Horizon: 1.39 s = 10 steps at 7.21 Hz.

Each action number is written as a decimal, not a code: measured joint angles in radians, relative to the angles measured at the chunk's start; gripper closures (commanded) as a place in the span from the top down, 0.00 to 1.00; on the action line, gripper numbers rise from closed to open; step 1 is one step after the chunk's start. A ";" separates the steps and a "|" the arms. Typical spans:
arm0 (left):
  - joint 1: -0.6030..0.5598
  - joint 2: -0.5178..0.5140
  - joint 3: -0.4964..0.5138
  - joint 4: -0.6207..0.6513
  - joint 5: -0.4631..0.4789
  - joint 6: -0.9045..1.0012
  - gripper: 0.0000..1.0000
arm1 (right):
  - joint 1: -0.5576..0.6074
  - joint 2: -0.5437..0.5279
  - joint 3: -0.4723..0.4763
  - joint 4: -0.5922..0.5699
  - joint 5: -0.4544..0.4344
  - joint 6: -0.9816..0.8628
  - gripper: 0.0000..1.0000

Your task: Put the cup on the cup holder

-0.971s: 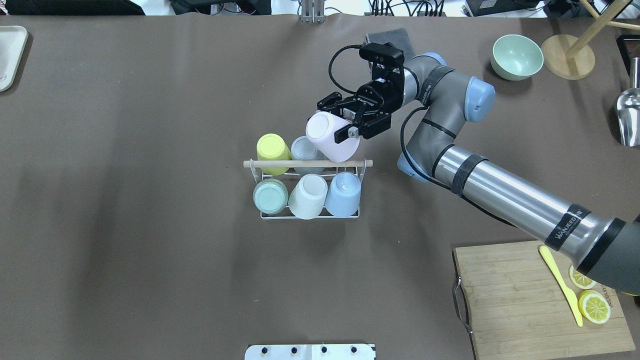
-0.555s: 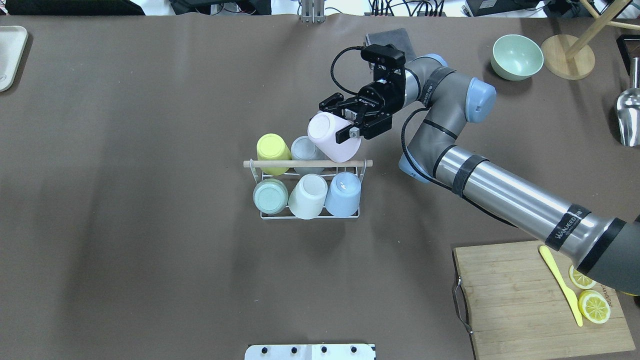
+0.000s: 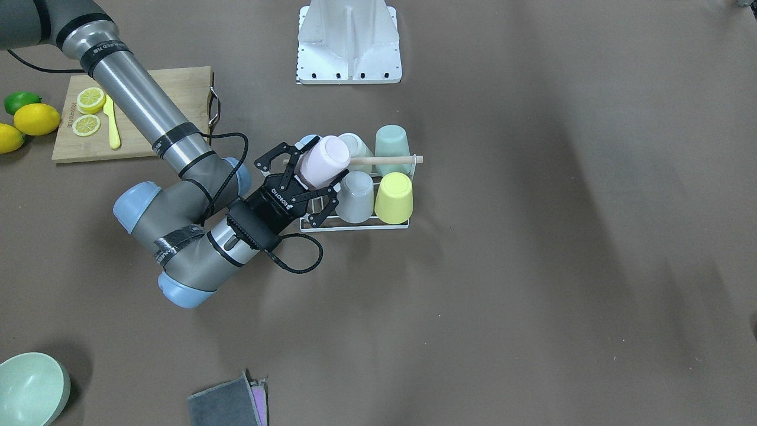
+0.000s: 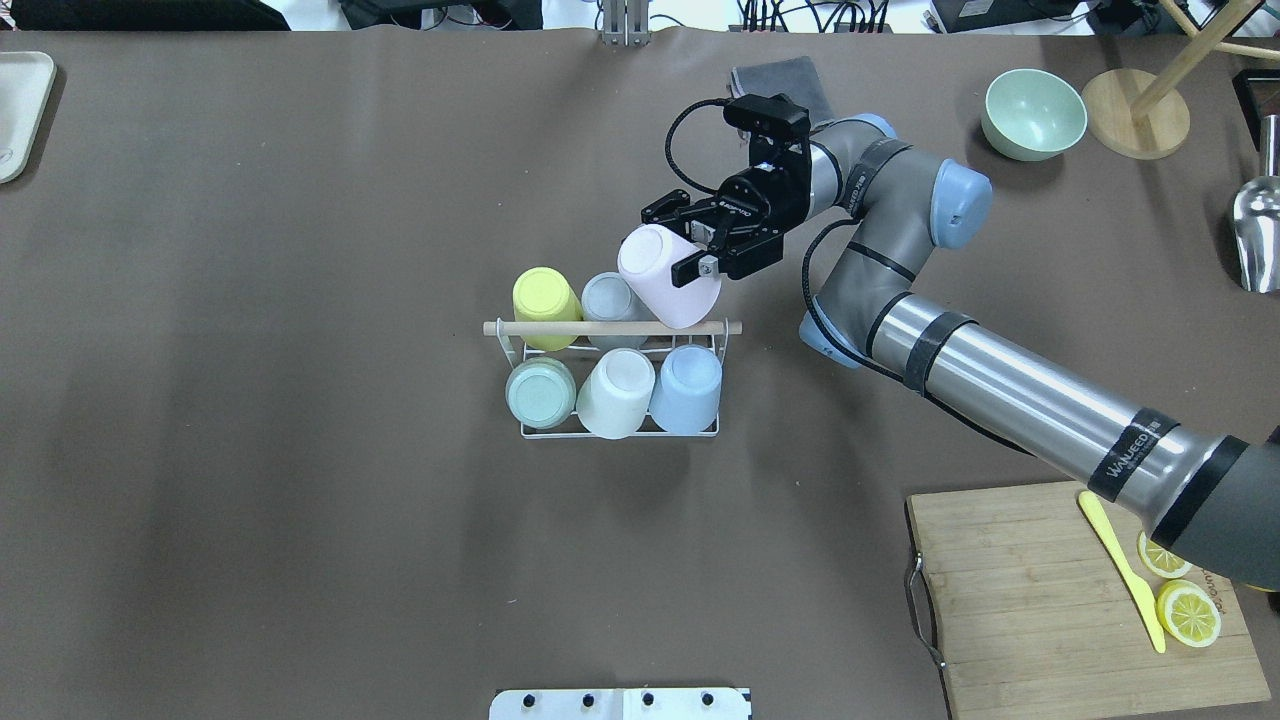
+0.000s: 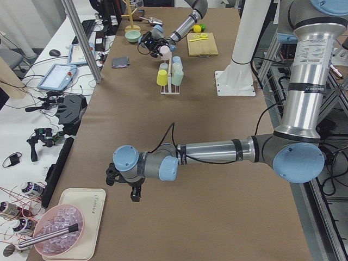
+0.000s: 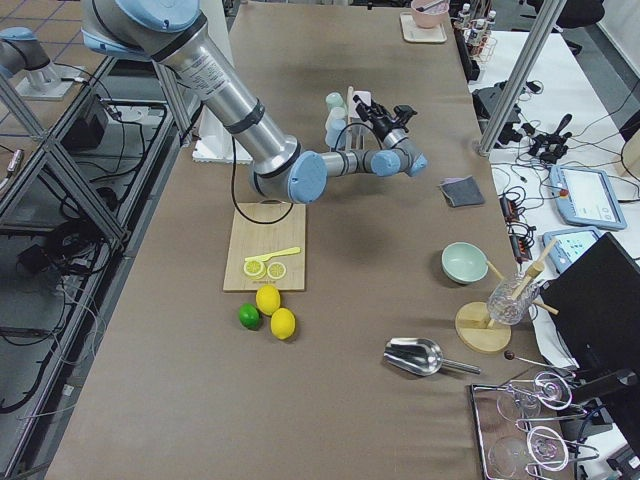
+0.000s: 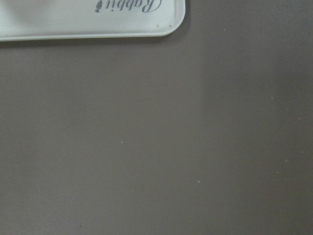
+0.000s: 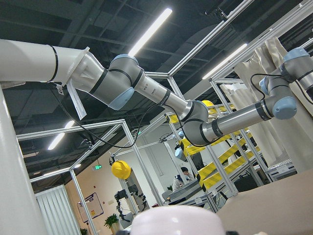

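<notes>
5 cups already sit mouth-down on the cup holder (image 4: 620,435): yellow (image 4: 545,300), grey (image 4: 606,296), teal (image 4: 540,392), cream (image 4: 615,392) and blue (image 4: 686,388). The 6th, a pink cup (image 4: 668,288), is clamped between the fingers of the right gripper (image 4: 682,242). It hangs tilted, base uppermost and leaning toward the grey cup, over the 1 vacant corner of the row farther from the robot, just beside the wooden rod handle (image 4: 560,328). Whether a prong has entered its mouth cannot be told.

The step in hand is judged to be the seating of this last cup. To do it well, the wrist should bring the mouth squarely over the free prong. The cup should then go down slowly, clear of the rod handle and the grey cup, since a sideways push would likely shift so light a wire rack. Release should come only once the prong bears the cup.

The left gripper (image 5: 134,191) hangs over the table near a white tray (image 5: 89,215), well apart from the rack. Its fingers are apart.
</notes>
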<state>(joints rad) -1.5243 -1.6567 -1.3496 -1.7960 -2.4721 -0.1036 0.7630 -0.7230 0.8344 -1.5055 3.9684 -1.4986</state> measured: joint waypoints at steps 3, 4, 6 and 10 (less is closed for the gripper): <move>-0.002 0.027 0.005 0.010 -0.003 0.000 0.98 | -0.007 0.001 -0.019 -0.019 0.011 0.000 0.36; -0.007 0.038 0.005 0.013 0.013 -0.001 0.98 | -0.008 0.003 -0.019 -0.020 0.014 0.001 0.39; -0.012 0.038 -0.005 0.033 0.028 -0.009 0.98 | -0.009 0.006 -0.019 -0.021 0.016 0.004 0.65; -0.037 0.054 -0.039 0.040 0.030 -0.008 0.98 | -0.009 0.004 -0.018 -0.022 0.021 0.012 0.92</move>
<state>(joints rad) -1.5618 -1.6022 -1.3886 -1.7561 -2.4421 -0.1114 0.7545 -0.7193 0.8161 -1.5276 3.9894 -1.4868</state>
